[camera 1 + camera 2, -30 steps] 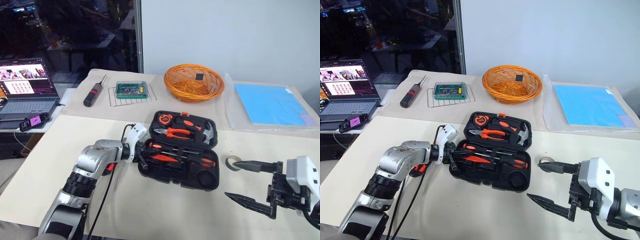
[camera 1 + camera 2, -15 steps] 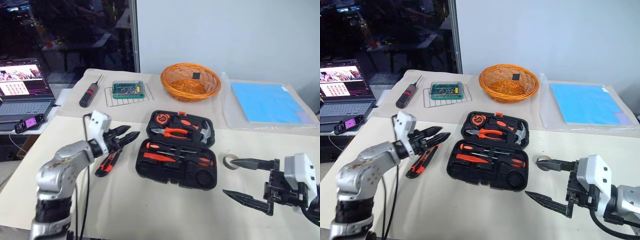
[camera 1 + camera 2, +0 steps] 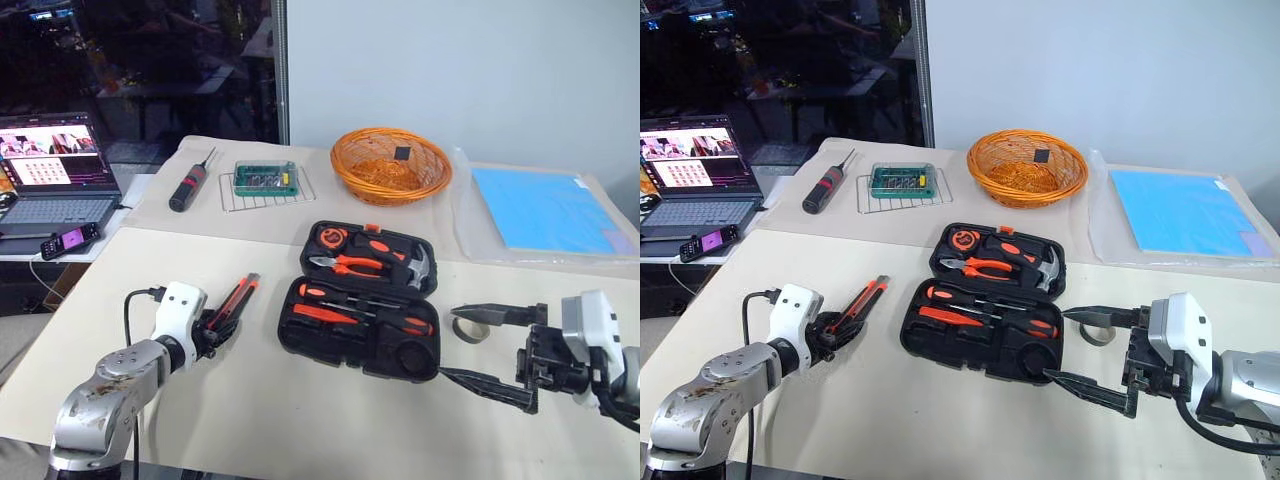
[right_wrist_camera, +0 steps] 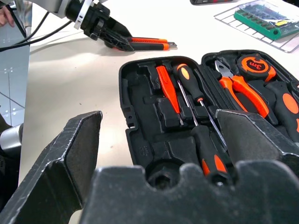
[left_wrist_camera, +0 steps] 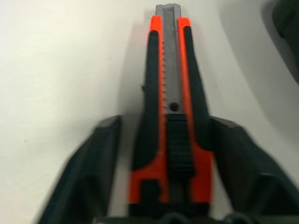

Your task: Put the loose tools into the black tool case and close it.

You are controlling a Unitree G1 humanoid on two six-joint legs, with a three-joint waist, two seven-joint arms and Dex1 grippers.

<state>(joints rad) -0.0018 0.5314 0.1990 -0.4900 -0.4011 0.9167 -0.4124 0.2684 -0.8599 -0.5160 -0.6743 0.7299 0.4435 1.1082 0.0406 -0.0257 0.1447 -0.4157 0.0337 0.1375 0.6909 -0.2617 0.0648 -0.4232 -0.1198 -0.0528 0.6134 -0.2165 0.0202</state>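
I straddle the knife (image 5: 172,116) with my left gripper (image 3: 214,327), fingers apart beside its handle, ready to clamp; case (image 3: 362,300) open for it.

The left arm (image 3: 105,405) is showing a scuffed, silvery metal shell with rounded segments and a dark ribbed band near the bottom of the view. A white, boxy wrist block (image 3: 178,308) is sitting at its end, and a thin black cable (image 3: 130,312) is looping out from it. The left hand (image 3: 222,322) is carrying two black, tapering fingers. The right arm (image 3: 1250,382) is looking grey and smooth, ending in a white rounded block (image 3: 1171,322) over a black bracket. The right hand (image 3: 1088,351) is bearing two long, black, pointed fingers (image 4: 65,158) with worn, scratched edges.
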